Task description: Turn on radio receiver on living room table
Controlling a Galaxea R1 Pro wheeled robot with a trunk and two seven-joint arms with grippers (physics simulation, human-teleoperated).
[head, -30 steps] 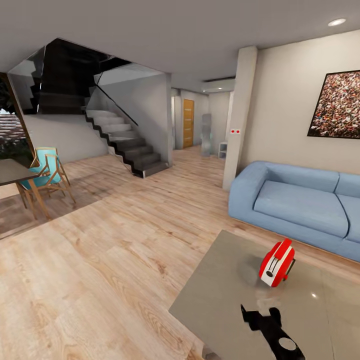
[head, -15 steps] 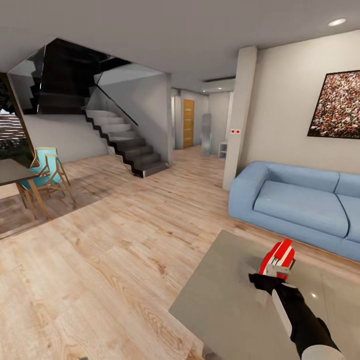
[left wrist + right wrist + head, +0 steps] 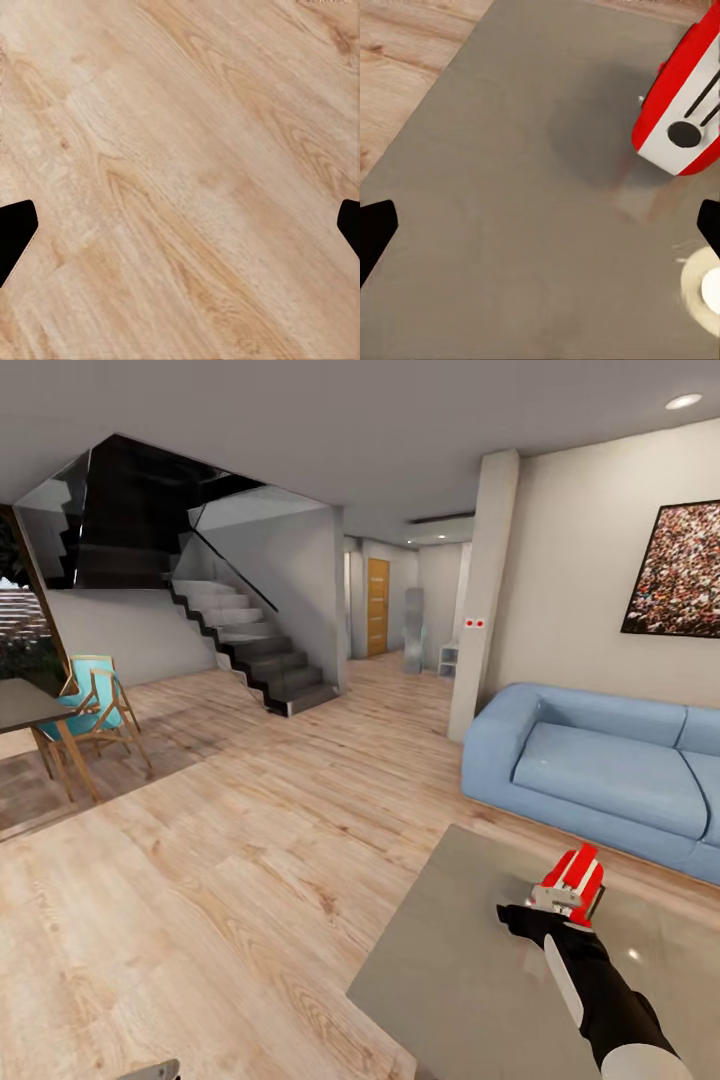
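**Radio receiver on the grey table, right arm reaching at it**

Radio receiver (image 3: 572, 884) stands on the glossy grey table (image 3: 470, 980), toward the side nearest the blue sofa (image 3: 590, 770). It is red with a white-grey side and a round black dial (image 3: 684, 134). The right gripper (image 3: 527, 916) is stretched out over the tabletop, its tip just at the receiver's near side; from where I stand I cannot tell whether they touch. Seen from the right wrist, the finger tips sit wide apart at the picture's edges with nothing between them, and a ceiling light is reflected as a round white spot in the table near the receiver. The left gripper (image 3: 180, 225) hangs over the light wood floor (image 3: 200, 860), fingers (image 3: 15, 232) spread wide, holding nothing. A framed crowd picture (image 3: 675, 570) hangs above the sofa; stairs (image 3: 255, 650) rise across the room.
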